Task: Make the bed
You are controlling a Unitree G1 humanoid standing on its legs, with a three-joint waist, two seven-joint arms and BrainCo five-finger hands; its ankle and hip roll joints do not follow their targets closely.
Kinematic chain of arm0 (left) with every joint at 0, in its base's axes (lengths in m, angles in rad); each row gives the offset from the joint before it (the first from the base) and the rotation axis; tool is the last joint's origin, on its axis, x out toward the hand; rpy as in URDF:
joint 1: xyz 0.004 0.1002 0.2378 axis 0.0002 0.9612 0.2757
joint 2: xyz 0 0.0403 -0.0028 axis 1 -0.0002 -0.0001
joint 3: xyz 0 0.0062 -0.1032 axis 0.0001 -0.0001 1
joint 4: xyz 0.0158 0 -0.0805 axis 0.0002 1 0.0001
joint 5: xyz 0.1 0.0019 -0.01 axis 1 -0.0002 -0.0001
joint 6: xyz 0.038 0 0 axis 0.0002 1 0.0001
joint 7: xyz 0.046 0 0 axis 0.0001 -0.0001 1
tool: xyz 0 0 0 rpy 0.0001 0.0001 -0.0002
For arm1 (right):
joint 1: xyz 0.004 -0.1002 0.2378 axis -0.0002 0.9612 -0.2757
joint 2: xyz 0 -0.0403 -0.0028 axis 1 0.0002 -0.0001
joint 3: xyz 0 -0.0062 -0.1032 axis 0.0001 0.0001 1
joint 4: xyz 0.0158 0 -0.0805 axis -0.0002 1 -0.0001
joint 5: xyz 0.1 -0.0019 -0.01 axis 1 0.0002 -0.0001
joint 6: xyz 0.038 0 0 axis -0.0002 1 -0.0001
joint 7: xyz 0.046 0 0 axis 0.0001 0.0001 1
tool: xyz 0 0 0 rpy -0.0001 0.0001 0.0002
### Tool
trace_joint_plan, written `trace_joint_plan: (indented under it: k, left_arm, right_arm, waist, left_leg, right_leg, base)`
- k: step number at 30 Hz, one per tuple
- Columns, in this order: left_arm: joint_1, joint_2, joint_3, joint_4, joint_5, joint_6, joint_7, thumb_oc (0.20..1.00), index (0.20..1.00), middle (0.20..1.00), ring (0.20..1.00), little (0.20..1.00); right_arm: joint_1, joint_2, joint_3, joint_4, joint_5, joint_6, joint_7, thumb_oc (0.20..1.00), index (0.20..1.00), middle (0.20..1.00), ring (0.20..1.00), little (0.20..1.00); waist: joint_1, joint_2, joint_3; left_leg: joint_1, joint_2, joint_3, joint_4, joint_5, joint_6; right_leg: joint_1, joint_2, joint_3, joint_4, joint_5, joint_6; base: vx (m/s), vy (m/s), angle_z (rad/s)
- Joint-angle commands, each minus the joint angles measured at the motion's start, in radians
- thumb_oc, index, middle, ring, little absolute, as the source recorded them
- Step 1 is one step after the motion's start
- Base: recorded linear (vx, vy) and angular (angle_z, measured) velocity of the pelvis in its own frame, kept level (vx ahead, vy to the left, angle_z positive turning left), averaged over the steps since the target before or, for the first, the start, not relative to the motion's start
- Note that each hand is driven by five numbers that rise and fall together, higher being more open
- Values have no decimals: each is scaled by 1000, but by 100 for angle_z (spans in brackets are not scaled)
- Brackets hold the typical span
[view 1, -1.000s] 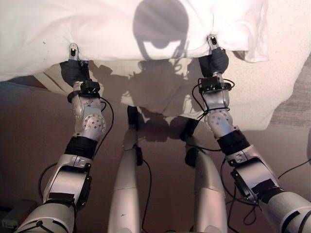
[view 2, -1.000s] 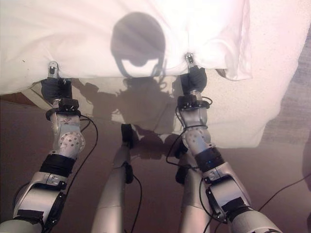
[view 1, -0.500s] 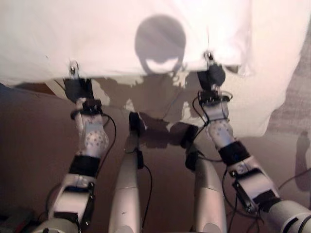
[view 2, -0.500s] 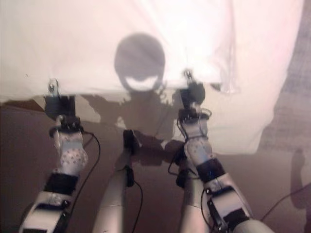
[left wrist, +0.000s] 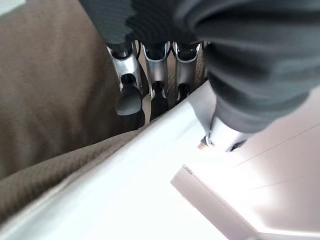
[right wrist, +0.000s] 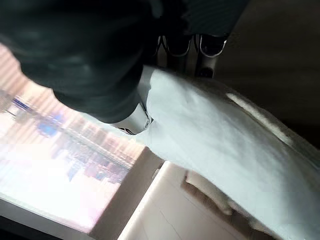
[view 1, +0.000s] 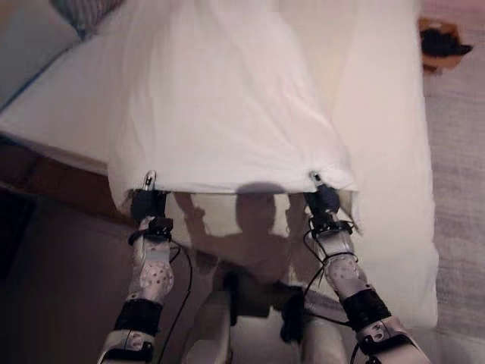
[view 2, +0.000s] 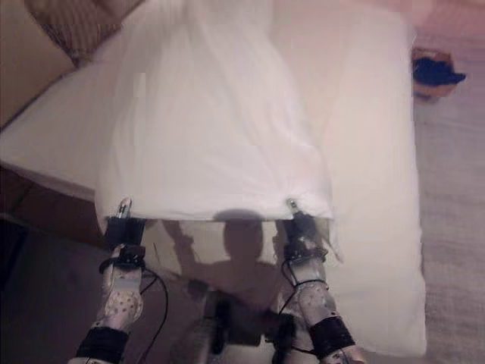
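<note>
A white sheet (view 1: 220, 114) hangs spread over the bed, its near edge stretched between my two hands. My left hand (view 1: 147, 205) is shut on the sheet's near left corner. In the left wrist view the cloth (left wrist: 150, 190) runs between the curled fingers (left wrist: 156, 70) and the thumb. At the near right corner my right hand (view 1: 326, 201) pinches the sheet the same way; the cloth (right wrist: 215, 130) passes under its thumb in the right wrist view. The white mattress (view 1: 386, 152) lies beneath and sticks out to the right of the sheet.
A patterned pillow (view 1: 83, 11) lies at the bed's far left. A brown bed frame (view 1: 45, 178) shows under the mattress on the left. Grey carpet (view 1: 458, 189) runs along the right side, with a small dark thing (view 1: 443, 42) on it at the far right.
The whole picture has shifted, so the camera moved and takes in more of the bed. The sheet, already spread out before, now lies stretched far across the mattress. Both hands keep their hold.
</note>
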Motion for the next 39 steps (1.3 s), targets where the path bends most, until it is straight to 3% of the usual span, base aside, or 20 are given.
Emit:
trace_joint_plan:
  k: [1,5,6,7,9,11,14,15,16,17,18,19,21,23,24,26,28,33,35,39]
  left_arm:
    - [58,158,239,-63,-11,-142,57,200,200,200,200,200]
    - [69,198,253,-98,4,-118,18,200,200,200,200,200]
    - [78,189,241,-124,26,-107,-7,200,200,200,200,200]
    - [91,192,232,-142,36,-103,-21,200,200,200,200,200]
    - [99,191,230,-163,73,-98,-13,200,200,200,200,200]
    - [117,195,235,-206,86,-84,-7,200,200,200,200,200]
    - [143,181,219,-208,113,-86,-9,200,200,200,200,200]
    - [144,181,218,-209,114,-86,-7,200,200,200,200,200]
    - [175,156,224,-233,130,-94,9,200,200,200,200,200]
    - [181,124,218,-248,125,-81,12,200,200,200,200,200]
    - [186,108,211,-253,118,-78,25,200,200,200,200,200]
    - [184,100,222,-254,104,-78,14,200,200,200,200,200]
    - [196,62,216,-275,99,-82,23,200,200,200,200,200]
    - [197,63,218,-277,109,-84,30,200,200,200,200,200]
    - [197,62,219,-277,110,-84,30,200,200,200,200,200]
    - [222,75,224,-315,134,-79,16,200,200,200,200,200]
    - [205,87,218,-321,129,-75,6,200,200,200,200,200]
    - [166,108,117,-331,181,-17,-32,200,200,200,200,200]
    - [177,132,125,-302,222,-10,-29,200,200,200,200,200]
    - [188,132,130,-328,247,-28,-6,200,200,200,200,200]
  right_arm:
    - [123,-170,-223,-24,28,-101,-2,200,200,200,200,200]
    - [200,-179,-266,-36,-17,-68,-10,200,200,200,200,200]
    - [253,-185,-317,-77,-52,-70,-19,200,200,200,200,200]
    - [250,-178,-325,-80,-53,-80,-32,200,200,200,200,200]
    - [222,-165,-305,-61,-84,-96,-48,200,200,200,200,200]
    - [214,-157,-295,-53,-92,-81,-37,200,200,200,200,200]
    - [206,-152,-275,-52,-102,-78,-6,200,200,200,200,200]
    - [207,-151,-275,-51,-101,-79,-5,200,200,200,200,200]
    - [195,-147,-252,-50,-105,-92,2,200,200,200,200,200]
    - [189,-153,-239,-45,-100,-92,-3,200,200,200,200,200]
    - [190,-171,-230,-52,-121,-85,-4,200,200,200,200,200]
    - [161,-185,-218,-24,-126,-87,-4,200,200,200,200,200]
    - [85,-211,-198,5,-119,-92,-31,200,200,200,200,200]
    - [67,-234,-197,25,-114,-90,-35,200,200,200,200,200]
    - [66,-235,-196,26,-113,-91,-35,200,200,200,200,200]
    - [107,-251,-218,22,-121,-69,-38,200,200,200,200,200]
    - [154,-258,-255,22,-121,-65,-43,200,200,200,200,200]
    - [233,-221,-349,-49,-141,-80,-66,200,200,200,200,200]
    - [217,-193,-347,-26,-158,-87,-91,200,200,200,200,200]
    - [148,-179,-291,0,-165,-87,-59,200,200,200,200,200]
  waist:
    - [-15,21,-136]
    - [-24,41,-180]
    - [-36,31,-182]
    - [-35,33,-174]
    - [-26,41,-162]
    - [-40,42,-155]
    - [-37,8,-164]
    - [-34,11,-167]
    - [5,-23,-166]
    - [28,-13,-180]
    - [20,-19,-176]
    - [58,-14,-174]
    - [136,0,-146]
    - [110,2,-139]
    - [108,2,-140]
    - [58,39,-179]
    - [-1,49,-204]
    - [-49,43,-188]
    - [-55,46,-171]
    - [-18,38,-163]
  left_leg:
    - [157,42,8,-325,271,-15]
    - [219,24,35,-399,236,-70]
    - [183,-45,65,-319,173,-64]
    - [169,-85,95,-275,131,-34]
    - [187,-153,176,-245,83,37]
    - [215,-225,209,-267,100,94]
    - [251,-314,216,-324,126,117]
    - [248,-309,218,-325,128,117]
    - [282,-388,219,-306,92,137]
    - [275,-387,232,-287,79,131]
    - [235,-374,229,-214,77,121]
    - [202,-375,190,-183,78,105]
    - [154,-370,79,-55,97,49]
    - [200,-219,63,9,91,39]
    - [198,-219,62,8,94,39]
    - [300,-116,-90,-30,155,15]
    - [359,-19,-100,-130,183,-17]
    - [381,-189,-115,-290,-15,20]
    - [392,-207,-53,-316,3,56]
    - [375,-278,45,-331,61,113]
  right_leg:
    - [6,-27,-2,-64,86,79]
    - [64,-148,9,-125,223,121]
    - [106,-227,-36,-177,420,121]
    - [96,-285,-91,-153,486,121]
    - [83,-307,-195,-3,377,93]
    - [48,-160,-161,222,263,65]
    - [-19,137,-173,212,186,89]
    - [-18,144,-173,200,195,87]
    - [18,147,-227,85,174,78]
    - [61,113,-252,9,110,19]
    - [77,183,-158,-63,25,-51]
    - [86,193,-124,-98,18,-60]
    - [101,153,-117,-110,18,-66]
    - [58,91,-116,-75,43,-53]
    - [57,91,-117,-77,46,-54]
    - [0,3,-98,-16,73,-14]
    - [-16,-89,-93,-2,108,20]
    - [65,-271,-160,-76,323,88]
    - [69,-234,-186,37,264,59]
    - [33,-2,-251,180,194,53]
  base:
    - [182,655,25]
    - [100,617,8]
    - [5,635,20]
    - [-1,894,69]
    - [5,858,87]
    - [20,809,-2]
    - [-12,429,-20]
    - [-34,367,-60]
    - [-113,328,-36]
    - [-224,326,-102]
    - [-300,115,-110]
    - [-232,39,-100]
    - [-352,353,-68]
    - [-367,415,-111]
    - [-260,515,-85]
    - [-248,719,-30]
    - [-187,726,56]
    - [-160,647,115]
    - [-235,615,103]
    - [-215,466,-28]
